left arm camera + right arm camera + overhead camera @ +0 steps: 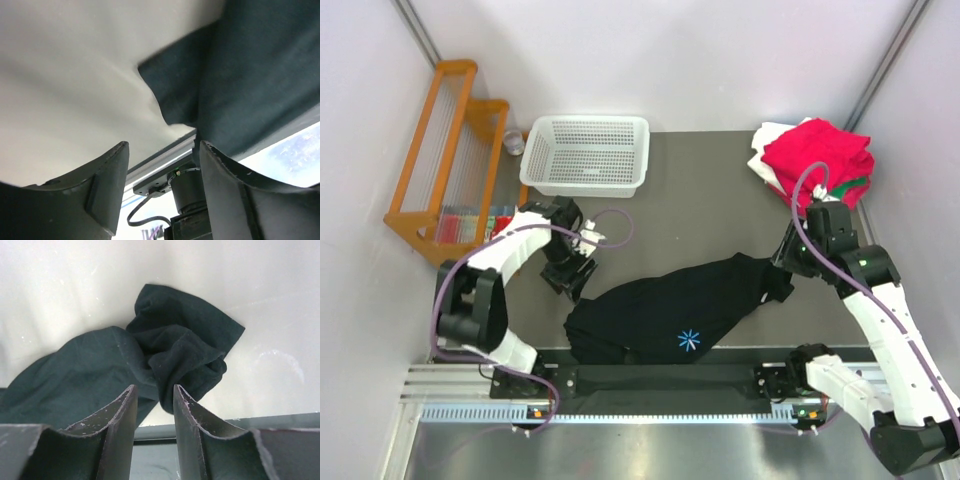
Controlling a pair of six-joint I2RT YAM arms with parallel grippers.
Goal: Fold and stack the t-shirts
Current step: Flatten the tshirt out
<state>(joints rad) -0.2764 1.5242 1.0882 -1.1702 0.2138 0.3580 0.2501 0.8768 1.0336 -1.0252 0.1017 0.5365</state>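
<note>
Your left gripper (pixel 162 150): jaws apart, empty, by black t-shirt (pixel 680 310) | right gripper (pixel 155 390): narrow gap, seemingly empty | white basket (pixel 585 155) upper left | red t-shirt (pixel 820 150) upper right

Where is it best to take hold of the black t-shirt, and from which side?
I would grip the bunched end of the black t-shirt, the one nearest the right arm. Come from above on the right: its folds stand raised there, so the open fingers can pinch a ridge, while the middle lies flat.
</note>
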